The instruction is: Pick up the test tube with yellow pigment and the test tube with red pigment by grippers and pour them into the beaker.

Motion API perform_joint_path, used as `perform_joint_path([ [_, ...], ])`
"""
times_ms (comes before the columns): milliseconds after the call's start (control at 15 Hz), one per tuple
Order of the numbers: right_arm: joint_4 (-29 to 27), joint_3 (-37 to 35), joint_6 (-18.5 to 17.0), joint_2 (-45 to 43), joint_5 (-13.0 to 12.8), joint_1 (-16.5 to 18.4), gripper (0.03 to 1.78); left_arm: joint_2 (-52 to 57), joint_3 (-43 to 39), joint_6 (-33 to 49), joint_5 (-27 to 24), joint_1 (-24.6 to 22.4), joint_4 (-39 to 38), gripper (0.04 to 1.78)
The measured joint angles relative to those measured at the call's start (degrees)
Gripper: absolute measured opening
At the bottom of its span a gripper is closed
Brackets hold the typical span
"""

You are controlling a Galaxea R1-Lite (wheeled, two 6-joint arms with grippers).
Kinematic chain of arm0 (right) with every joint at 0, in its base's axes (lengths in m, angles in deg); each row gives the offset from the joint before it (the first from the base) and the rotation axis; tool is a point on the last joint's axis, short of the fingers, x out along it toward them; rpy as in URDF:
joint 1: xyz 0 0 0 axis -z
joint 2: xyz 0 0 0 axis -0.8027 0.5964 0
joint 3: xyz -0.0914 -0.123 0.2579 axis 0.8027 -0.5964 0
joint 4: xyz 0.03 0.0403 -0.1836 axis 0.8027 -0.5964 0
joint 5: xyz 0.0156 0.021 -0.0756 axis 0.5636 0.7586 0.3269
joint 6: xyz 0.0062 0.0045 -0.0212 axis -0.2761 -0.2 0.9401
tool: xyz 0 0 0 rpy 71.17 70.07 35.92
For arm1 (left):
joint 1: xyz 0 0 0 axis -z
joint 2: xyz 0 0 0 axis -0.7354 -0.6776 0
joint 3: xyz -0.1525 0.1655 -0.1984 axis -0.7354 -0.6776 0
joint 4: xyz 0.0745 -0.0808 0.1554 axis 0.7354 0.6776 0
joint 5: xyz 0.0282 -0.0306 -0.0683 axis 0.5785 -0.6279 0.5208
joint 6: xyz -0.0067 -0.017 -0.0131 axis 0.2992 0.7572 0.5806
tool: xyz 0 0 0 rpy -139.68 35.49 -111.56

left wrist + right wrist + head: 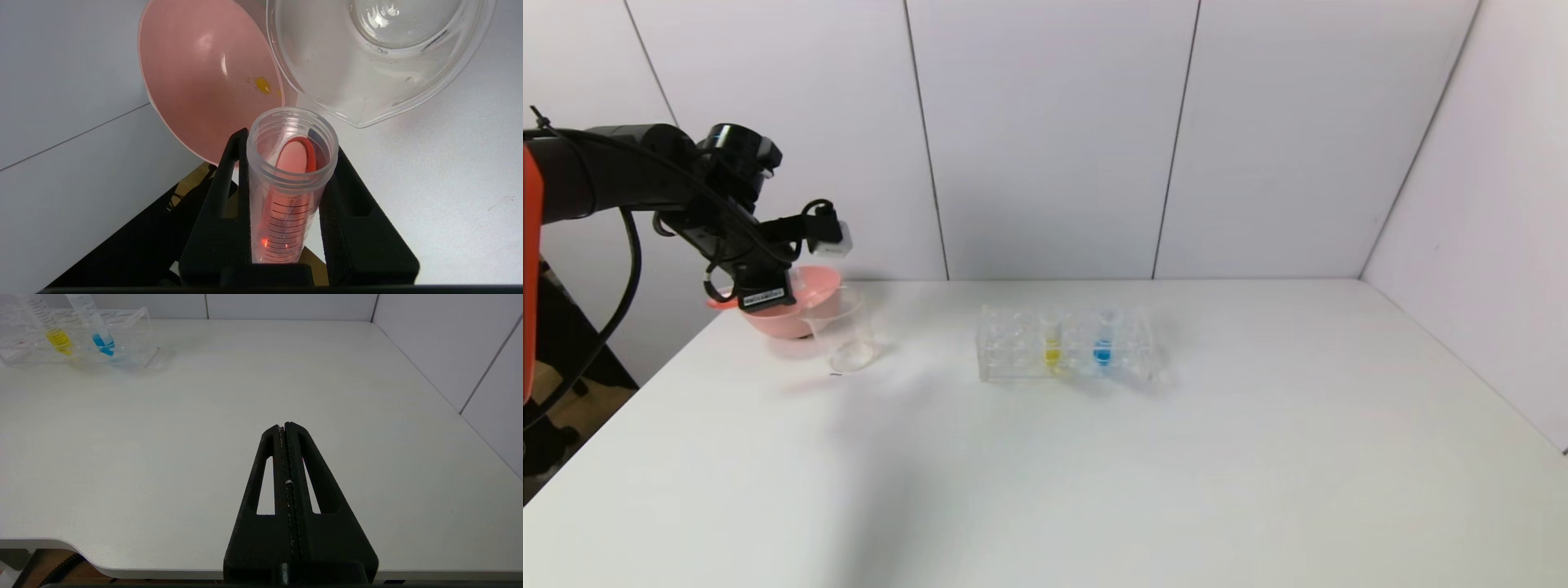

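Note:
My left gripper [768,286] hangs over the pink bowl and the beaker [845,335] at the table's far left. In the left wrist view the left gripper [291,143] is shut on the test tube with red pigment [286,212]. The tube is tilted, and red liquid lies along its wall towards the open mouth, which is close to the beaker's spout [359,118]. The beaker looks empty. The test tube with yellow pigment [1052,341] stands in the clear rack [1013,347]; it also shows in the right wrist view [57,335]. My right gripper [286,425] is shut and empty above the table's near edge.
The pink bowl [800,318] touches the beaker; it holds a small yellow spot [262,85]. A tube with blue liquid [1103,343] stands in the rack beside the yellow one. White walls close the back and right sides. The table's left edge is just beside the bowl.

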Motion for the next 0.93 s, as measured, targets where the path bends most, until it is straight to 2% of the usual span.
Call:
perform_joint_path([
  [933,0.0,-0.02,0.0,0.0,0.02,0.0,0.11,-0.44,0.43,0.02,4.68,1.1,0.0,0.49],
])
